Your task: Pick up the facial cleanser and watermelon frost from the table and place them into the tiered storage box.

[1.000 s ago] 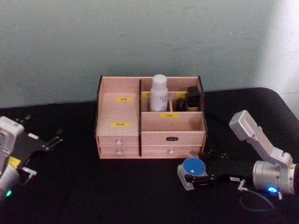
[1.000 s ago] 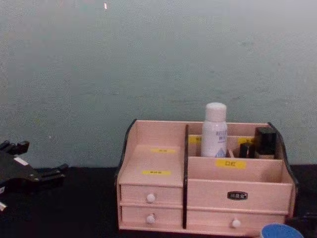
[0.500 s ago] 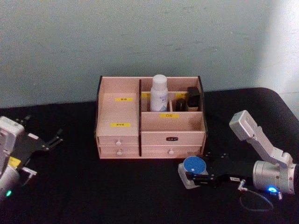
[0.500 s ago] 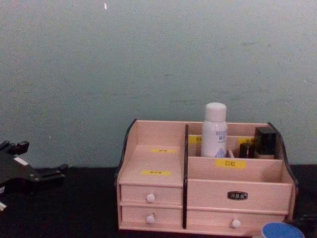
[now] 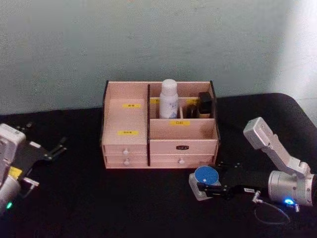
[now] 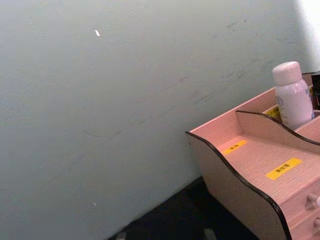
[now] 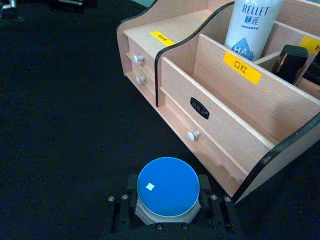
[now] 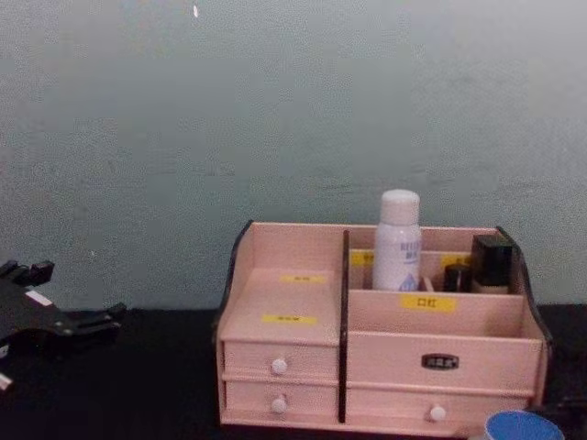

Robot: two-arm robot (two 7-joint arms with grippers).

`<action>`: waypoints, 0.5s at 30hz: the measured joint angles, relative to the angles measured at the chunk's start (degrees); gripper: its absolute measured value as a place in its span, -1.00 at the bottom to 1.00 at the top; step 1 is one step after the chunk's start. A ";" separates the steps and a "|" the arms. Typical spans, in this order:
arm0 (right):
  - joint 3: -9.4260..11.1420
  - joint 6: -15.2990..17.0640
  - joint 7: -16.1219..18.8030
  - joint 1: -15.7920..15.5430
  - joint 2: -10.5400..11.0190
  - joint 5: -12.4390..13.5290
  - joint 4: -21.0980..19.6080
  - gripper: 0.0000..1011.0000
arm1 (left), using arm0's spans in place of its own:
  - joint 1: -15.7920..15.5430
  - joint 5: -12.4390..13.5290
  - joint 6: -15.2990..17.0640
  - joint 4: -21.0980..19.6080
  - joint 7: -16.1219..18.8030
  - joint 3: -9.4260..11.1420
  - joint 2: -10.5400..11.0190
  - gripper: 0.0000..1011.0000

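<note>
Left claw: we find the left claw at the far left of the black bench, well apart from the box. Its two fingers are spread with nothing between them, and the chest view's edge cuts off its body.
Tiered storage box: one tiered storage box stands mid-bench towards the back, with its drawer fronts facing us.
Knobs: we count three white knobs. The front wall above the right drawer bears a dark badge.
Yellow labels: three yellow labels show whole and two more in the back row are partly covered. Their print is too small for us to read.
Facial cleanser: one facial cleanser stands upright at the left end of the back row in the box's right half. The divider in front hides its base.
Black containers: two black containers sit just right of the bottle in that row, their lower parts hidden.
Watermelon frost: one watermelon frost jar sits just in front of the box's right front corner. We cannot tell whether it rests on the bench or hangs just above it, and the chest view catches little more than its blue lid.
Right claw: the right claw pinches the jar, one finger on each side of its clear body.
</note>
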 joint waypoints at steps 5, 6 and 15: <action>-0.04 -0.38 0.28 -0.08 0.34 -0.08 -0.42 0.42 | 0.00 0.00 0.00 0.00 0.00 0.00 0.00 0.98; -0.05 -0.44 0.41 -0.09 0.40 -0.05 -0.51 0.42 | 0.00 0.00 0.00 0.00 0.00 0.00 0.00 0.98; -0.10 -1.29 2.15 0.18 1.14 0.86 -2.19 0.42 | 0.00 0.00 0.00 0.00 0.00 0.00 0.00 0.98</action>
